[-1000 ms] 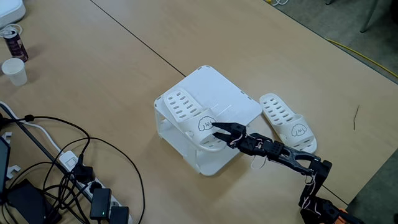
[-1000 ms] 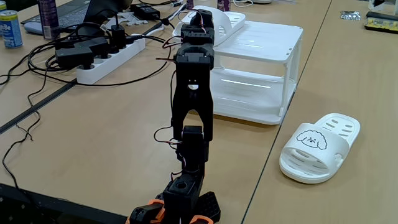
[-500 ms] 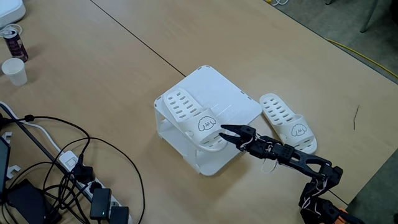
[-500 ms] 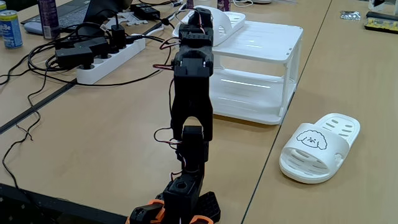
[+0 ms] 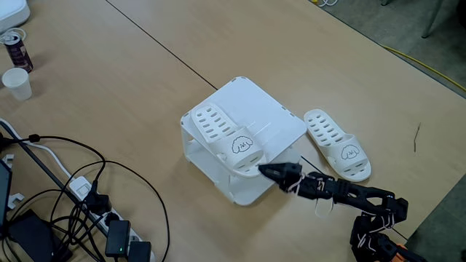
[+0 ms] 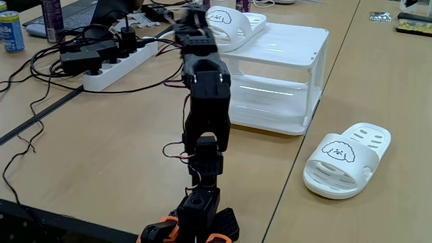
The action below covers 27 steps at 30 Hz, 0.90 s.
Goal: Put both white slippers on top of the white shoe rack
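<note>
Fixed views, counter (image 5: 145, 80): carried the rack, both slippers and the arm; cables and a power strip (image 6: 115, 64) lay at its left in both fixed views.
White shoe rack (image 5: 266, 116): stood mid-counter; in a fixed view its near left corner was hidden behind the arm (image 6: 206, 101).
Slipper on rack (image 5: 226, 138): lay on the top's left side, toe overhanging the front edge.
Slipper on counter (image 5: 336, 144): just right of the rack, apart from it.
Gripper (image 5: 263, 170): fingers looked closed and empty beside the overhanging toe; contact could not be judged.
Change: a second earlier the fingers were at the slipper's strap; they had since pulled back and risen a little, the slipper staying put.
</note>
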Motion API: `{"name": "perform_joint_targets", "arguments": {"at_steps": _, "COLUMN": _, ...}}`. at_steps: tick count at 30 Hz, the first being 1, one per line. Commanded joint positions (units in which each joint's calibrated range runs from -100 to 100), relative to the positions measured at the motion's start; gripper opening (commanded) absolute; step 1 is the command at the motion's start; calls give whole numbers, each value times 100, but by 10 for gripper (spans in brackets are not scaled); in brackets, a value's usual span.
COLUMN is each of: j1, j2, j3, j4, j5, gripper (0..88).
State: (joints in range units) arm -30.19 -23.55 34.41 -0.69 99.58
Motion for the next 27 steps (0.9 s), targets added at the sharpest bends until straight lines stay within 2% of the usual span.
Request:
{"name": "perform_joint_targets", "arguments": {"at_steps": 1, "j1": -559, "j2": -132, "j3": -81, "j4": -9, "j5": 42, "gripper": 10}}
{"name": "perform_joint_targets", "arguments": {"at_steps": 15, "j1": -600, "j2": 1072, "j3": -730, "j4": -9, "j5": 42, "gripper": 9}}
{"name": "perform_joint_targets", "arguments": {"at_steps": 27, "j1": 223, "j2": 1164, "j3": -739, "j4": -9, "j5": 42, "gripper": 9}}
